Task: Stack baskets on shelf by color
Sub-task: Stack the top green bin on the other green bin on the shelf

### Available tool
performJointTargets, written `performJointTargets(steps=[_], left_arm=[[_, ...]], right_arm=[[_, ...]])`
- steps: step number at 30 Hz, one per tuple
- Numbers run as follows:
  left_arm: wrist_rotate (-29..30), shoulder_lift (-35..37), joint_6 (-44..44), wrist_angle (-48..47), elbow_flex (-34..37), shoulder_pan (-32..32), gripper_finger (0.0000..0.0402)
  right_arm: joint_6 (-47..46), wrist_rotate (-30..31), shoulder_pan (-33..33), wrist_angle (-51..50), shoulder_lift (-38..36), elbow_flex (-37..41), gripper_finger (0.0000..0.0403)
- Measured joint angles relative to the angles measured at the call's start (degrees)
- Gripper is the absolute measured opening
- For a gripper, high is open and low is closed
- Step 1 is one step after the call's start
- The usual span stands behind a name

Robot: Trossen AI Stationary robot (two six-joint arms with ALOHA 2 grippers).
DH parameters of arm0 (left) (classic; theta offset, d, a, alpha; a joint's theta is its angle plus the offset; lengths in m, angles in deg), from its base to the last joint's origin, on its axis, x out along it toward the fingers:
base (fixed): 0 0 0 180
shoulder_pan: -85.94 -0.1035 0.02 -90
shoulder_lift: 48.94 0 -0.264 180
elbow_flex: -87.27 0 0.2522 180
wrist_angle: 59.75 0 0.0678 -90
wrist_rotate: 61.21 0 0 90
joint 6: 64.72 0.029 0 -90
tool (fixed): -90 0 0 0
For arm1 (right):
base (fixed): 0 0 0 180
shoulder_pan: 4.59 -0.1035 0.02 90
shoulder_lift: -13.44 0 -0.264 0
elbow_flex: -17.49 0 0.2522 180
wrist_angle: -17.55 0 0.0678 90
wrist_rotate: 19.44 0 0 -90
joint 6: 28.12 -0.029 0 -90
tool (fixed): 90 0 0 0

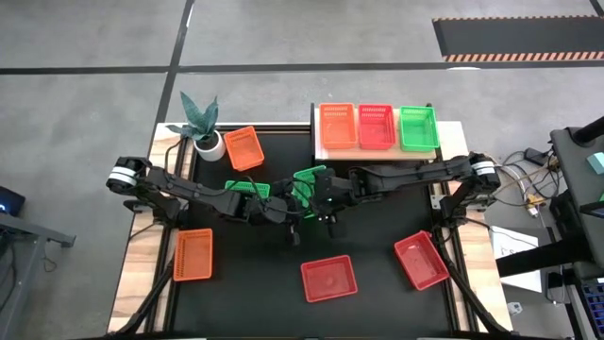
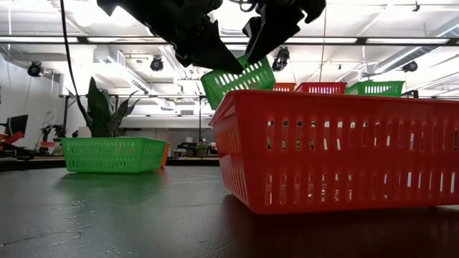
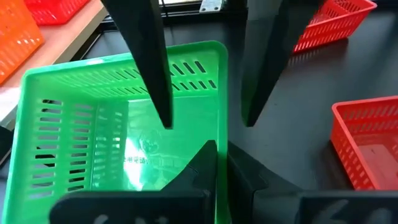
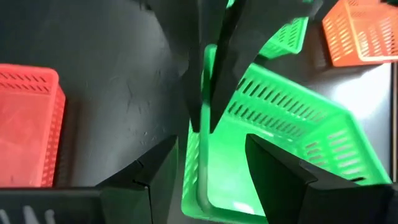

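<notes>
Left gripper jaws clamped on raised green basket rim, right gripper jaws open astride it.

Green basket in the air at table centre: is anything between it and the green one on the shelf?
Nothing visible. The left gripper is shut on the lifted green basket's wall, with the open right gripper around its rim. The path to the shelf's green basket looks clear.
</notes>
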Motion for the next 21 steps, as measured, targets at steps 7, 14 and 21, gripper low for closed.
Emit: performJointTargets(steps=[7,14,21], left_arm=[[-0.15,0.00,2.53,0.04,-0.57,0.00,0.0000],[-0.70,0.00,2.58,1.64,-0.58,0.00,0.0008],[-2.99,0.00,4.93,1.57,-0.74,0.04,0.0075]], right_arm=[[2.00,0.02,0.24,-0.48,1.68,-0.15,0.0161],[6.40,-0.04,0.20,-0.71,2.19,-0.13,0.0058],[8.63,0.01,0.17,-0.85,2.08,-0.11,0.0012]])
